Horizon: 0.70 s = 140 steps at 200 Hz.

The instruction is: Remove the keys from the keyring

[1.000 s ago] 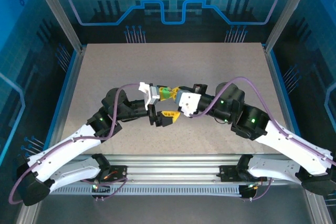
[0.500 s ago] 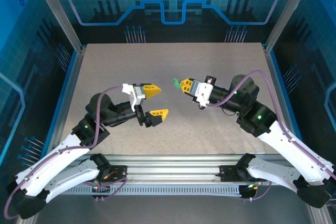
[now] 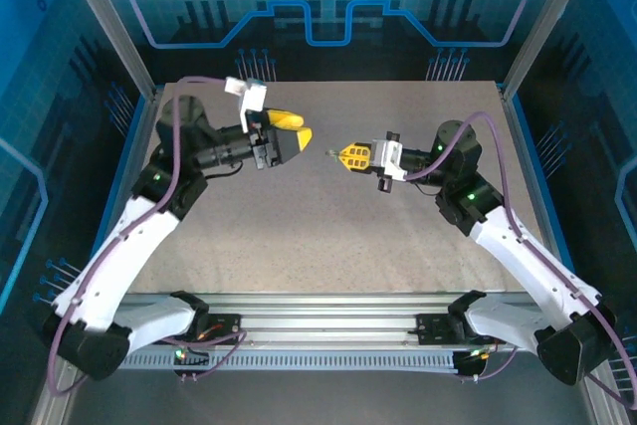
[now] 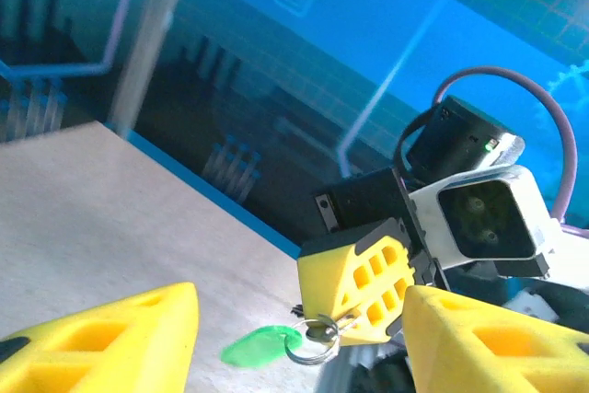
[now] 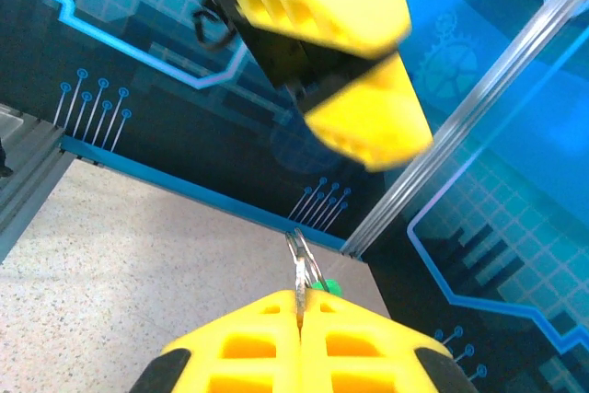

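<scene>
Left wrist: round wire keyring [image 4: 309, 345], flat green key [image 4: 253, 348].

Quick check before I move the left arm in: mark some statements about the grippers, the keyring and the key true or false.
1. The right gripper is shut on the keyring. True.
2. The left gripper holds the green key. False: its fingers stand apart with nothing between them.
3. The green key sits at the keyring, just beyond the right gripper's tip. True.
4. The two grippers touch each other. False: in the top view, a gap of table shows between them.
</scene>
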{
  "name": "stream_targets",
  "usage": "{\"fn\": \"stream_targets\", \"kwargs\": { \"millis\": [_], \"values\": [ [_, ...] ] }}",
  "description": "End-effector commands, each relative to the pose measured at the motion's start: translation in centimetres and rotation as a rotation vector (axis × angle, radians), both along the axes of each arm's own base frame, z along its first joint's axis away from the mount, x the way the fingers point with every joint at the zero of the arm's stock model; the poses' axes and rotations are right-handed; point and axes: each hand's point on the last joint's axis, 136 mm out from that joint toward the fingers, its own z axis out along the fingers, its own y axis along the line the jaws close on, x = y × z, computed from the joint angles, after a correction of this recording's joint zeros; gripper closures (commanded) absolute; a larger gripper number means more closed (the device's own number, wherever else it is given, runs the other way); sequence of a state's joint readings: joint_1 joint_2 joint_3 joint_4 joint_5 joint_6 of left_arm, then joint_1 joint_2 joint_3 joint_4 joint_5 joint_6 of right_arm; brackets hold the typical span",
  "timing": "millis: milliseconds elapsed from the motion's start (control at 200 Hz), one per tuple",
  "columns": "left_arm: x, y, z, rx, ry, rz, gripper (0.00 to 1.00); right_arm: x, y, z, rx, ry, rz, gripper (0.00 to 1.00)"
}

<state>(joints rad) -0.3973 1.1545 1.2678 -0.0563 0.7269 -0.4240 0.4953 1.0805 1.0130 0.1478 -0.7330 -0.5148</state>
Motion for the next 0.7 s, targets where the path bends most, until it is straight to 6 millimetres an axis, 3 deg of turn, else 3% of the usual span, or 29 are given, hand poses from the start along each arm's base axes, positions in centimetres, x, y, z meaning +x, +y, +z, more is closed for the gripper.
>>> {"fn": "stream_targets", "kwargs": {
  "millis": [0, 695],
  "values": [
    [-1.6, -1.1, 0.5, -0.049, 0.169, -0.168, 0.4, -1.1, -0.3, 2.0, 0.043, -0.086, 0.063, 1.0],
    [-3.0, -3.3, -2.2, -0.082, 0.396, -0.341, 0.32, -0.7, 0.0, 2.3, 0.035, -0.137, 0.01, 1.0]
  ]
}}
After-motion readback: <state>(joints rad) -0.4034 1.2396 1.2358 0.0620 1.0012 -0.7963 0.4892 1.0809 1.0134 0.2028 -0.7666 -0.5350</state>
